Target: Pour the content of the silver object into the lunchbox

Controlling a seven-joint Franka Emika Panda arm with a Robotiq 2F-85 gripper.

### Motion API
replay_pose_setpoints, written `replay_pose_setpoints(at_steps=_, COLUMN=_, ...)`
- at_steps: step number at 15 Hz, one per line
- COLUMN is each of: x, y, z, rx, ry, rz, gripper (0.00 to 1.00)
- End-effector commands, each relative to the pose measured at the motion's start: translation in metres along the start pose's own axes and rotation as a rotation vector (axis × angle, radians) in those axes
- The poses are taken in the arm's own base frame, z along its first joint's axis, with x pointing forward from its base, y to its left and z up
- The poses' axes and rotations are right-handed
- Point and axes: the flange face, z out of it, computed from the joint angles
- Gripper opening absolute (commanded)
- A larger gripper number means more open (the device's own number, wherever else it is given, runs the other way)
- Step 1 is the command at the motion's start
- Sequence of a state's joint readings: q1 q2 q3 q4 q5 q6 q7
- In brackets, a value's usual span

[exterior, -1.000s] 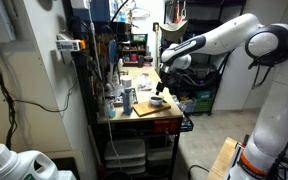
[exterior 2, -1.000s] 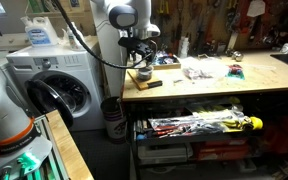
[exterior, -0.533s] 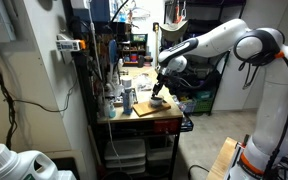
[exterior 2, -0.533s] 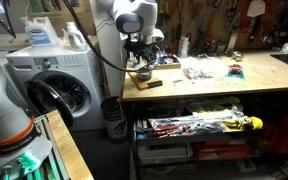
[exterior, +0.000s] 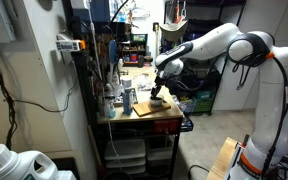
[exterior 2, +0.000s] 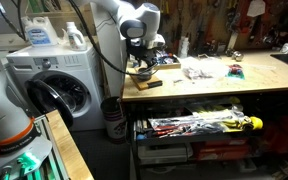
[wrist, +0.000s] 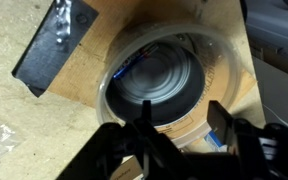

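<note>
Claw (wrist: 182, 135) comes first, at the bottom of my wrist view. Its two fingers are spread narrower than the bowl and have hold of nothing. Just beyond them is the silver object (wrist: 159, 85), directly under the camera. It is seated inside a wider pale round tub (wrist: 112, 80), and I cannot tell whether that tub is the lunchbox. The bowl's inside is dim, but I can make out its ringed bottom and something blue at its left edge.

My main worry is the close. The two rims are nested so tightly that a finger could land on the tub's wall instead of the bowl's, and then both would lift together or the bowl would tip and spill. The bowl is also shallow and smooth, so I judge a pinch on its edge could slip.

Past the tub, a black flat object (wrist: 54, 45) lies on the wooden board (wrist: 164, 15), close enough to be clipped on a sideways swing. In an exterior view the claw (exterior 2: 144, 68) hangs over the near corner of the workbench (exterior 2: 224, 88), so a spill could go over the edge. A washing machine (exterior 2: 54, 85) stands beside the bench.
</note>
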State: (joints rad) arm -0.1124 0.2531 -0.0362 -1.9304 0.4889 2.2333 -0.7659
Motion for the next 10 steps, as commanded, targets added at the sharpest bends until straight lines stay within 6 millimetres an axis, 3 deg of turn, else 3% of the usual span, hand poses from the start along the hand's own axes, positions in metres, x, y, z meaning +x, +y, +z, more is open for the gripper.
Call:
replay_pose_setpoints(at_steps=1, x=0.0019, y=0.0075, z=0.0055, rx=0.031, ry=-0.012, rz=0.012, gripper=0.56)
replay_pose_setpoints(at_steps=3, x=0.0026, y=0.0089, z=0.007, rx=0.031, ry=-0.019, rz=0.016, gripper=0.5)
replay_pose_setpoints(at_steps=4, x=0.0029, y=0.0095, z=0.0075, rx=0.031, ry=-0.021, rz=0.019, gripper=0.39)
replay_pose_setpoints(at_steps=5, x=0.0033, y=0.0099, z=0.008, rx=0.031, ry=-0.023, rz=0.021, gripper=0.38)
replay_pose_setpoints(at_steps=7, x=0.0037, y=0.0104, z=0.0094, rx=0.027, ry=-0.027, rz=0.021, gripper=0.21)
replay_pose_setpoints(at_steps=10, x=0.0048, y=0.0102, z=0.0087, rx=0.028, ry=-0.029, rz=0.025, gripper=0.16)
